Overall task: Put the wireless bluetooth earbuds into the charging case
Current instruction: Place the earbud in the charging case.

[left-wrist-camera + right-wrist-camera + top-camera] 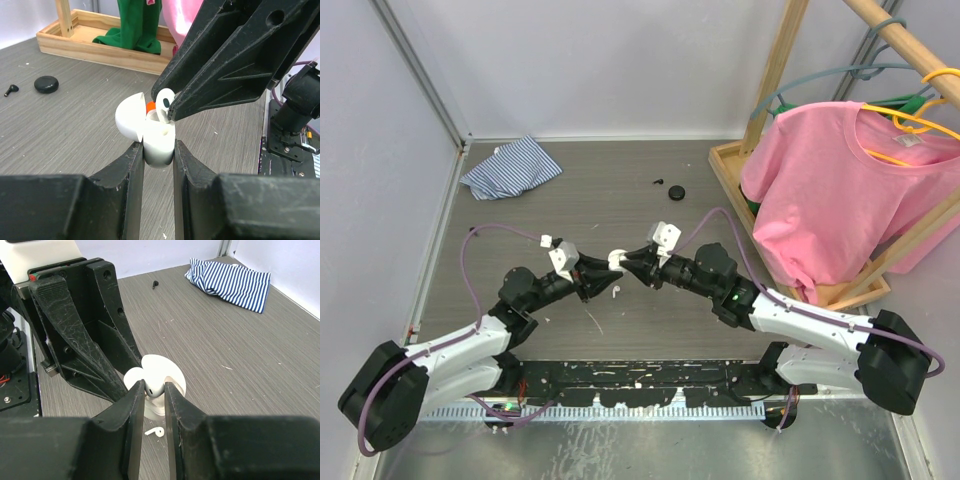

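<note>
currently, the left gripper (159, 150) is closed on the lower body of the charging case (159, 142), one finger on each side, holding it above the table (600, 205). the case is a small, glossy white, rounded shell. its hinged lid (129, 119) is swung open to the side away from the right arm. a small red-orange patch of the case's inside is visible.

the right gripper (155, 390) is clamped on a white earbud (164, 100). this earbud is glossy white plastic with a rounded head, a small dark spot on the head and a short stem. the stem points down into the open mouth of the case. whether the stem is fully seated cannot be told.

a second white earbud (155, 431) lies on the table just below the two grippers. it is not held.

a black earbud (11, 90) lies farther out on the table, beside a black round case (46, 84), which is closed. the two are near each other but not touching.

other items: a striped cloth (510, 167) at the far left of the table, and a pink t-shirt (840, 190) on a hanger over a wooden rack (740, 190) at the right.
</note>
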Action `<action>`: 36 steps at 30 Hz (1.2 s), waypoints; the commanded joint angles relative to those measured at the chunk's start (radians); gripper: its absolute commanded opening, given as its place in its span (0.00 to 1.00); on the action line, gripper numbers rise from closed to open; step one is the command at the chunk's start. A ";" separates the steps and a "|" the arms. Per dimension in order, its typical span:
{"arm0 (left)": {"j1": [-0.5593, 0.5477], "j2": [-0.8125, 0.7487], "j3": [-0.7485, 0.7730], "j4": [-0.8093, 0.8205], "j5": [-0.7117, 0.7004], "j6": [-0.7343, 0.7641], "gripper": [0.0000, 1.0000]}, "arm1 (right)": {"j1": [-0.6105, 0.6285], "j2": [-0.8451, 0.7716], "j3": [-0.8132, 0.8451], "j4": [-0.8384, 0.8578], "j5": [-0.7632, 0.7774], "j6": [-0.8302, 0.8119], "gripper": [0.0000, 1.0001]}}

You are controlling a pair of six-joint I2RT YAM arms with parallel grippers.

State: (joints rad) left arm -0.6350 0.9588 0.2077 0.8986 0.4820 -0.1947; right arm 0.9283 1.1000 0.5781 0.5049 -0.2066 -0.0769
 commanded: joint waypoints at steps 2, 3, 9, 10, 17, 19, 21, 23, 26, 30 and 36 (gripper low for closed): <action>0.000 -0.028 0.002 0.090 -0.023 0.010 0.01 | 0.009 -0.007 -0.023 0.054 -0.033 0.000 0.27; 0.000 -0.028 0.001 0.091 -0.024 0.011 0.01 | 0.009 -0.007 -0.024 0.055 -0.034 0.001 0.28; 0.001 -0.034 0.000 0.090 -0.021 0.013 0.01 | 0.009 -0.010 -0.024 0.055 -0.044 0.003 0.33; 0.001 -0.034 0.001 0.090 -0.019 0.012 0.01 | 0.009 -0.010 -0.025 0.054 -0.044 0.003 0.33; 0.000 -0.034 -0.001 0.088 -0.021 0.016 0.01 | 0.009 -0.020 -0.026 0.059 -0.029 0.010 0.36; 0.000 -0.033 -0.001 0.089 -0.022 0.016 0.00 | 0.009 -0.029 -0.027 0.059 -0.013 0.012 0.39; 0.000 -0.034 -0.001 0.087 -0.022 0.015 0.00 | 0.009 -0.036 -0.027 0.057 -0.006 0.012 0.41; 0.000 -0.034 -0.001 0.088 -0.020 0.016 0.00 | 0.009 -0.036 -0.025 0.058 0.005 0.015 0.42; 0.001 -0.035 -0.001 0.086 -0.023 0.014 0.00 | 0.009 -0.035 -0.020 0.058 0.028 0.020 0.43; 0.000 -0.037 0.002 0.068 -0.051 0.017 0.00 | 0.009 -0.036 -0.011 0.055 0.035 0.035 0.46; 0.000 -0.032 0.018 0.013 -0.099 0.021 0.00 | 0.009 -0.064 -0.003 0.048 0.062 0.061 0.54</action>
State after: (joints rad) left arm -0.6350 0.9421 0.2005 0.8959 0.4320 -0.1932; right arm 0.9306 1.0824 0.5457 0.5163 -0.1806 -0.0418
